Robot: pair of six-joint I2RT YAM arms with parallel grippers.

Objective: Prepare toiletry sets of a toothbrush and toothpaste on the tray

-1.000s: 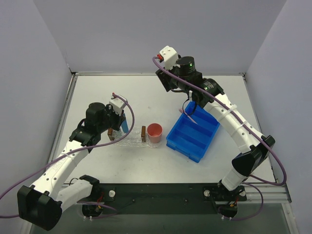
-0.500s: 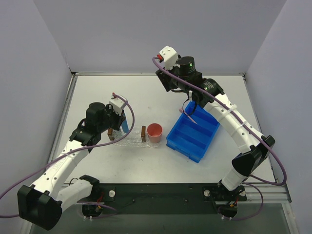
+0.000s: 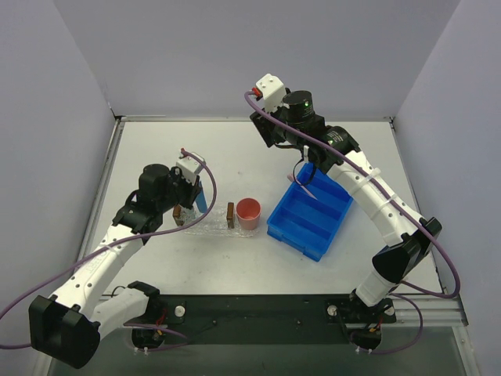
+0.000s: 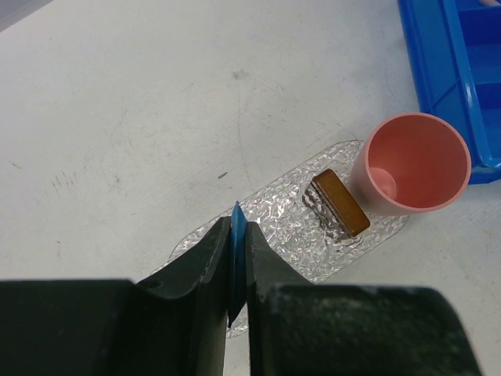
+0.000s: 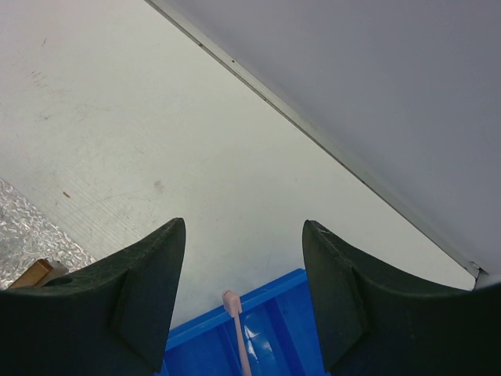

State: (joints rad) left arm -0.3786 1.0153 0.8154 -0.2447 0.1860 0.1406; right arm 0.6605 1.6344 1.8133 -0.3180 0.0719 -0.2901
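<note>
- Top view: my left gripper (image 3: 196, 200) hangs over the left end of the tray (image 3: 211, 229), which lies just left of the tabletop's (image 3: 235, 149) centre. It is clamped on the light-blue toothpaste tube (image 3: 202, 196), held on end.
- The pink cup (image 3: 249, 213) stands at the tray's right end, a brown block (image 3: 230, 213) just beside it. The blue divided bin (image 3: 311, 221) sits right of the cup.
- My right gripper (image 3: 305, 174) hovers beyond and left of the bin's far end, where the pink toothbrush (image 3: 304, 186) lies.
- Left wrist view: my fingers (image 4: 200, 270) pinch the tube's (image 4: 235, 274) flat sides, its edge pointing down at bare tray (image 4: 266, 204) short of the block (image 4: 338, 205) and cup (image 4: 411, 164).
- To place it well, I judge I should lower until the tube nears the sheet, tip it flat, and let go over the bare stretch, clear of the block.
- Right wrist view: my jaws stand apart with nothing between them. The toothbrush (image 5: 235, 325) lies below, head towards the bin's (image 5: 274, 333) far wall.
- For the pickup I would descend with the handle centred between the fingers and close across its width, keeping off the bin's walls.
</note>
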